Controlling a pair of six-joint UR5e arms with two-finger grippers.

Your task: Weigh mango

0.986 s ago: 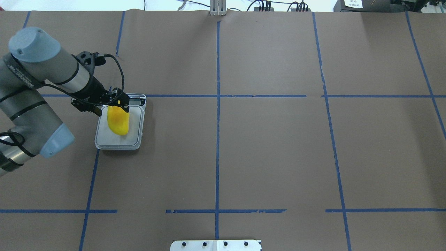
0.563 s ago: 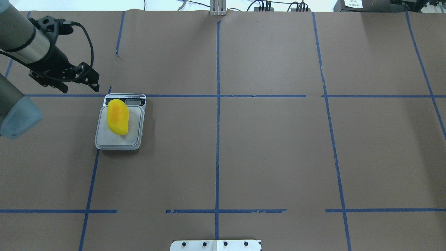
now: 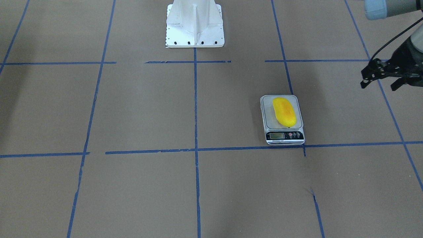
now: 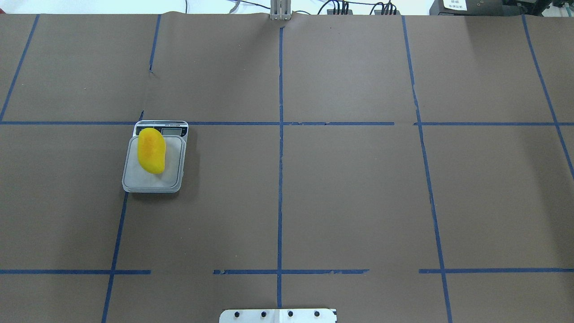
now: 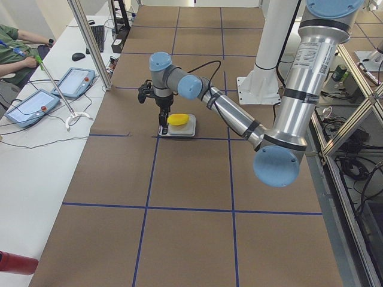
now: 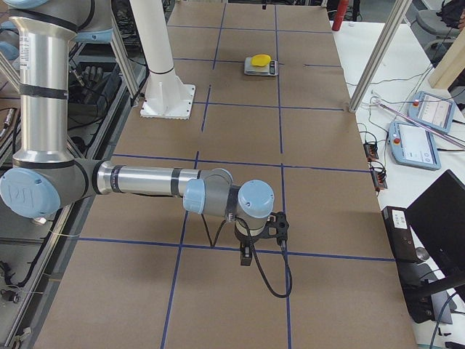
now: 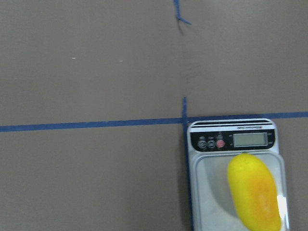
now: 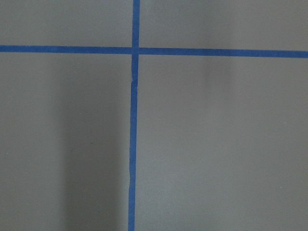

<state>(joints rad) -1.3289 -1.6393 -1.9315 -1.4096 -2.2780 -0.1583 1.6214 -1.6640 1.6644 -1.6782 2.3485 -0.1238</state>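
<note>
The yellow mango (image 4: pixel 151 150) with an orange blush lies on the platform of a small grey digital scale (image 4: pixel 172 176) at the table's left. It also shows in the front-facing view (image 3: pixel 284 111) and the left wrist view (image 7: pixel 254 197), just below the scale's display (image 7: pixel 250 139). My left gripper (image 3: pixel 379 84) is open and empty, raised and well off to the side of the scale; it is out of the overhead view. My right gripper (image 6: pixel 247 254) hangs over bare table far from the scale, and it is open.
Brown paper with blue tape lines covers the table. The robot's white base plate (image 3: pixel 195 23) stands at the near middle edge. An upright metal post (image 5: pixel 90 42) and operator tablets (image 5: pixel 72 81) are beyond the far edge.
My left gripper let go of the mango, rose and drew back to the left, out of the overhead view. The mango stays on the scale.
</note>
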